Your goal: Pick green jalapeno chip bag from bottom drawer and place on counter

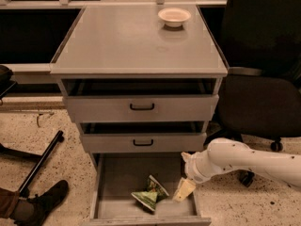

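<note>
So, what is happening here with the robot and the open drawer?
A robot arm reaches down into the open bottom drawer. Its gripper is at the drawer's right side, close beside the green chip bag, which lies on the drawer floor, not yet lifted. The counter on top holds a white bowl.

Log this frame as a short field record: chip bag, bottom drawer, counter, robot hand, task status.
bag: crumpled green foil chip bag, lying on the drawer floor
drawer: lowest grey metal drawer, pulled open
counter: flat grey cabinet top, with a small white bowl at its back right
hand: cream-coloured hand, low inside the drawer's right side, just right of the bag
status: bag not yet on the counter
</note>
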`<state>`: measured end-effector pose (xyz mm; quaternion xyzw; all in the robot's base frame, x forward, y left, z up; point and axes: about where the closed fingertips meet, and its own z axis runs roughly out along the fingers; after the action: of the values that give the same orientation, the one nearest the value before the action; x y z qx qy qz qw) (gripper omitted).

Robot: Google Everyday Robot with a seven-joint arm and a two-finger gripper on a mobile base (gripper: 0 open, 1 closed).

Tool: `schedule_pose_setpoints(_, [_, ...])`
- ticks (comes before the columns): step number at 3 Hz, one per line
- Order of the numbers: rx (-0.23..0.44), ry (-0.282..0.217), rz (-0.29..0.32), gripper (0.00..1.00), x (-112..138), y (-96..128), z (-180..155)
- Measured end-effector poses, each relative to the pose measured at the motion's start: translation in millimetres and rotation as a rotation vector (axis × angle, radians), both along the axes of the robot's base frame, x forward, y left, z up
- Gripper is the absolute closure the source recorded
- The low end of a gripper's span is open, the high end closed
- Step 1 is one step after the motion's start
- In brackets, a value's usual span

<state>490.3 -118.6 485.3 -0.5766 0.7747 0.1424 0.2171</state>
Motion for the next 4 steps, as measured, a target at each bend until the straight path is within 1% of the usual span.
schedule_pose_setpoints(1, [0.000,0.000,0.000,0.00,0.0,0.0,-0.1])
schedule_pose_setpoints(2, [0.025,0.021,0.020,0.00,0.5,8.4,-19.2])
schedule_pose_setpoints(3, [0.082,0.055,0.090,0.00,2.2,35.7,-57.4])
schedule_pose_setpoints(4, [0.163,0.070,0.141,0.00,-6.0,57.6,-92.4])
